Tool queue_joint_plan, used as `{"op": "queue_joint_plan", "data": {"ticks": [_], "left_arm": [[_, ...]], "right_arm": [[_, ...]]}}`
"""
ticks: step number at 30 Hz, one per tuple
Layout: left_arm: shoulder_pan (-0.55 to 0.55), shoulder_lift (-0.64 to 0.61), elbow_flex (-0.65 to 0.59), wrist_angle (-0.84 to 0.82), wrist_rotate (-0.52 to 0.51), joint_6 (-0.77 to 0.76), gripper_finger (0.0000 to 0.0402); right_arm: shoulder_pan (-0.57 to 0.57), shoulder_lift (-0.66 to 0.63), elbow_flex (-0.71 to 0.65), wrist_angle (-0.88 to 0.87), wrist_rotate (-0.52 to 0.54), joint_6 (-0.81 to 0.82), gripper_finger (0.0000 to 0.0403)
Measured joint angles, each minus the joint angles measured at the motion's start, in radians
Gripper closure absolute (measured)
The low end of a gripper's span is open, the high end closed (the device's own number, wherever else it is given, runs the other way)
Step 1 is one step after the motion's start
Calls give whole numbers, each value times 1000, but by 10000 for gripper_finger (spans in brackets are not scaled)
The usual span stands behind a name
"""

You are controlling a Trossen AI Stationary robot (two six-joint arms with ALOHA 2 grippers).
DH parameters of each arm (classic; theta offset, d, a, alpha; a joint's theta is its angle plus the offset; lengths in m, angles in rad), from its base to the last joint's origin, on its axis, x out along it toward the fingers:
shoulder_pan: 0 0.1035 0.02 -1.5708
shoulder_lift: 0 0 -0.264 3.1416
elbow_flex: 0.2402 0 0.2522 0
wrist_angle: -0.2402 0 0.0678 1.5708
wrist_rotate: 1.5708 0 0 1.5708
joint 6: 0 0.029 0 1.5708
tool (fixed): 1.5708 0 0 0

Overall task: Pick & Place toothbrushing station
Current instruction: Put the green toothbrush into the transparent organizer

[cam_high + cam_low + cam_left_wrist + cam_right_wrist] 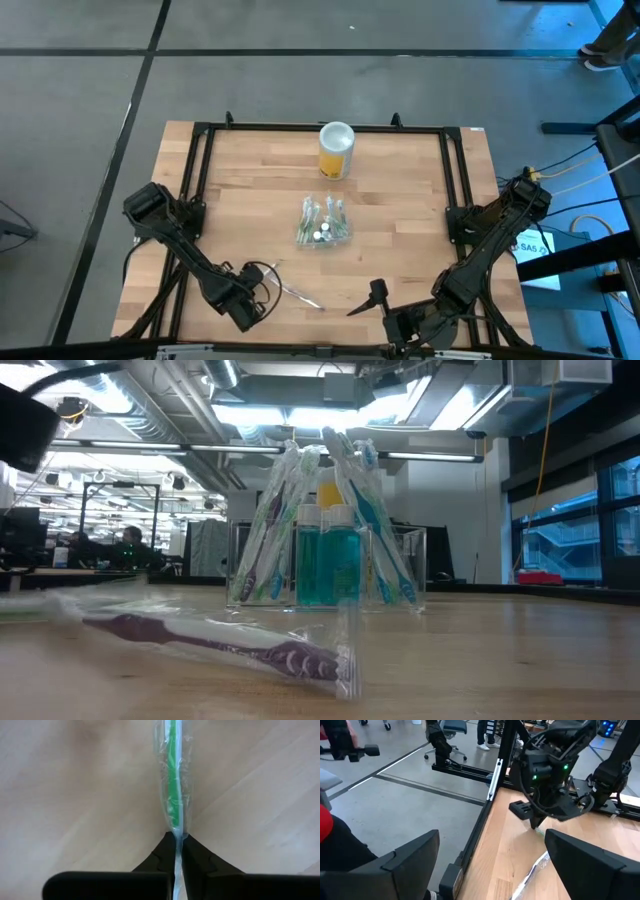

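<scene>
L pincer (176, 847), low at the bench's (400, 200) near-left edge, is clamped on a wrapped green toothbrush (173, 780) w/ long axis running straight off its tips; clear station (322, 222) sits mid-bench, nearer L arm; R pincer (490, 865) gapes wide, empty, near-right.

Station (323, 223) at table (400, 200) centre — canister (336, 150) above it, wrapped toothbrush (297, 292) lower left by left gripper (262, 292); right gripper (372, 297) lower right, probably apart.
</scene>
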Motion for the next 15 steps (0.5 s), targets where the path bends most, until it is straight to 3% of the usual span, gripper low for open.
{"op": "queue_joint_plan", "data": {"ticks": [8,15], "left_arm": [[-13,-96,10,-75,-45,-26,396],[-14,-192,161,-125,-158,70,395]], "right_arm": [[-1,0,0,2,0,-2,52],[-20,0,0,2,0,-47,63]]}}
